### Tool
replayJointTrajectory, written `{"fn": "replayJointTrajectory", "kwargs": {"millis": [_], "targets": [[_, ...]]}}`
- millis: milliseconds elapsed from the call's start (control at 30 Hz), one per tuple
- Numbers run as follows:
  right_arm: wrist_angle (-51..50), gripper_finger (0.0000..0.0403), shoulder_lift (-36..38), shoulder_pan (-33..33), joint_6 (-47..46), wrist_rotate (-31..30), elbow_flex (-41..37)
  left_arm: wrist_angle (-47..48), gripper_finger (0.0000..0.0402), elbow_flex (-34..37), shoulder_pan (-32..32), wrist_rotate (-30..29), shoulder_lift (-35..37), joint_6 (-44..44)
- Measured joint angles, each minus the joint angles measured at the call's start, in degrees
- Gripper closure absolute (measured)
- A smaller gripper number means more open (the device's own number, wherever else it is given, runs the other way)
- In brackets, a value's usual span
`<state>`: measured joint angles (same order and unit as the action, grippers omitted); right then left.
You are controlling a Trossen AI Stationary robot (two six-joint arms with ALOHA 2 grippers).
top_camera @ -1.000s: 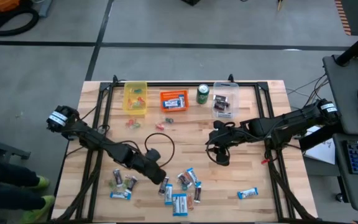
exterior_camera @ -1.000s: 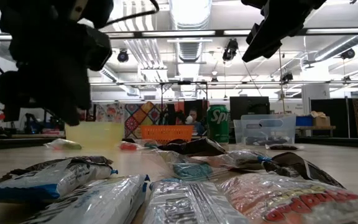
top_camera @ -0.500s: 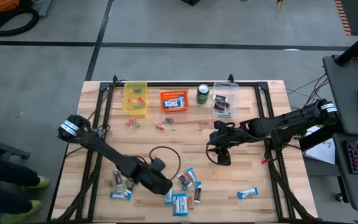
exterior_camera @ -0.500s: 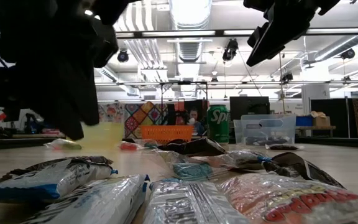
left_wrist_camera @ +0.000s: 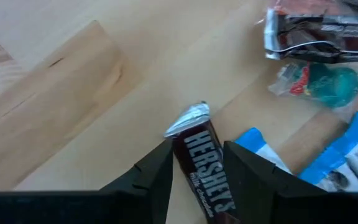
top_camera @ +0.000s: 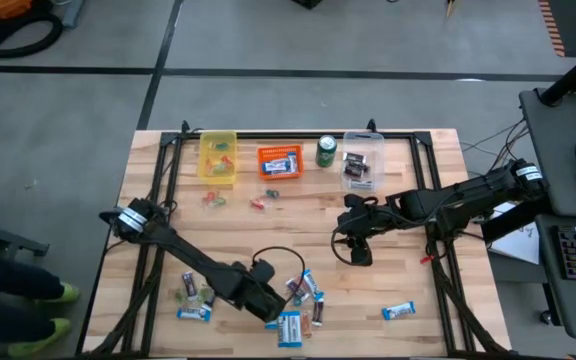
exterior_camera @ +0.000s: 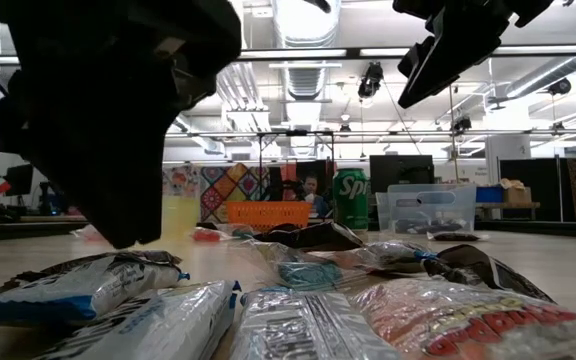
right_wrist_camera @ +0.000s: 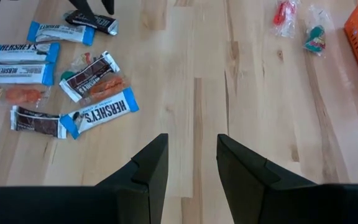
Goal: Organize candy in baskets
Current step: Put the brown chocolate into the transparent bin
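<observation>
My left gripper [top_camera: 270, 303] is low at the near middle of the table, over the candy pile [top_camera: 296, 300]. In the left wrist view it [left_wrist_camera: 197, 146] is open, one finger on each long side of a dark brown mini bar [left_wrist_camera: 199, 163] that lies flat on the wood. My right gripper [top_camera: 353, 250] is open and empty above the table's right middle. It also shows in the right wrist view [right_wrist_camera: 191, 140]. The yellow basket [top_camera: 217, 157], the orange basket [top_camera: 279, 161] and the clear basket [top_camera: 362, 160] stand along the far edge. My left gripper's fingers [left_wrist_camera: 160, 168] come from above and lie along the dark bar's two long sides [left_wrist_camera: 185, 155], near its crimped silver end. The bar lies flat on the table. I cannot tell whether the fingers touch it.
A green soda can [top_camera: 326, 151] stands between the orange and clear baskets. More candy lies at the near left [top_camera: 196, 295], one blue-and-white bar lies at the near right [top_camera: 399, 311], and small sweets lie in front of the baskets [top_camera: 213, 199]. Black rails [top_camera: 158, 250] run across the tabletop.
My left gripper has moved toward the table's near edge and to the right, down to the candy pile. It now straddles the dark mini bar. The candy has not moved.
</observation>
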<state>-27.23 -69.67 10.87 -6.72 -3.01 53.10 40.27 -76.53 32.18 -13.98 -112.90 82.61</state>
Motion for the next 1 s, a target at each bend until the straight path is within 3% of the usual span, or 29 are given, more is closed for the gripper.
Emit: {"fn": "replayJointTrajectory", "kwargs": {"millis": [533, 733, 900, 1000], "targets": [[0.0, 0.0280, 0.0, 0.0, -0.3, 0.0, 0.0, 1.5, 0.0294, 0.8, 0.0, -1.7, -1.8, -0.9], [0.0, 0.0280, 0.0, 0.0, -0.3, 0.0, 0.0, 4.3, 0.0333, 0.8, 0.0, -2.2, -1.7, -3.9], [0.0, 0.0280, 0.0, 0.0, -0.3, 0.0, 0.0, 4.8, 0.0391, 1.1, 0.0, -2.6, -1.7, -6.6], [0.0, 0.0280, 0.0, 0.0, -0.3, 0.0, 0.0, 4.8, 0.0396, 1.2, 0.0, -2.9, -1.3, -8.2]]}}
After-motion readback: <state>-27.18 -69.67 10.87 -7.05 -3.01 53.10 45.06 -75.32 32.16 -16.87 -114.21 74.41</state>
